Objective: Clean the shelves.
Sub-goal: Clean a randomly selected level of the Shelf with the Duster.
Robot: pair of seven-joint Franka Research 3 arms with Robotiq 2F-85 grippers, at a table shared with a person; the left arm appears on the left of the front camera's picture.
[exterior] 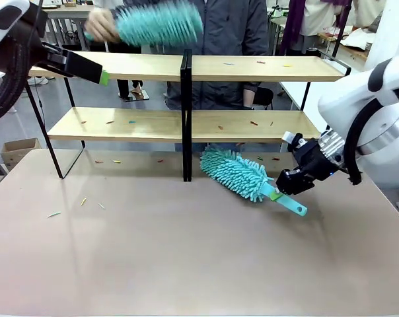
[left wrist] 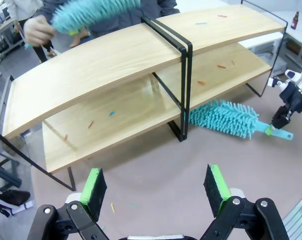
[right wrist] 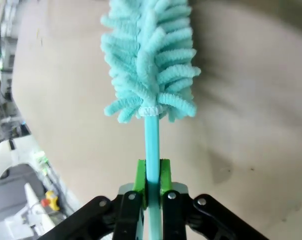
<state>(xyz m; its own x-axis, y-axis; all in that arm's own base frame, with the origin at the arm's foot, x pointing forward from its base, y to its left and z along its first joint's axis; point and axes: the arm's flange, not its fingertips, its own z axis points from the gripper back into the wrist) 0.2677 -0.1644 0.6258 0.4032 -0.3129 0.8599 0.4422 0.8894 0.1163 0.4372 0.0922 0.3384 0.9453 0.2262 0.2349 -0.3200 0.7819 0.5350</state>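
Observation:
The shelves [exterior: 252,125] [left wrist: 116,55] are two light-wood tiers in a thin black frame, with small coloured scraps scattered on both boards. My right gripper [exterior: 277,193] [right wrist: 151,177] is shut on the handle of a teal fluffy duster [exterior: 236,173] [right wrist: 148,60] [left wrist: 226,117], whose head reaches in under the lower board at the beige tabletop. My left gripper [left wrist: 156,187] [exterior: 102,77] is open and holds nothing, raised at the left end of the top board. A person's hand [exterior: 100,26] sweeps a second teal duster [exterior: 158,24] [left wrist: 91,11] over the top board.
Small scraps lie on the beige tabletop [exterior: 186,264] at the left [exterior: 84,201] and under the rack. A cardboard box [exterior: 18,150] sits on the floor at left. The person stands behind the rack.

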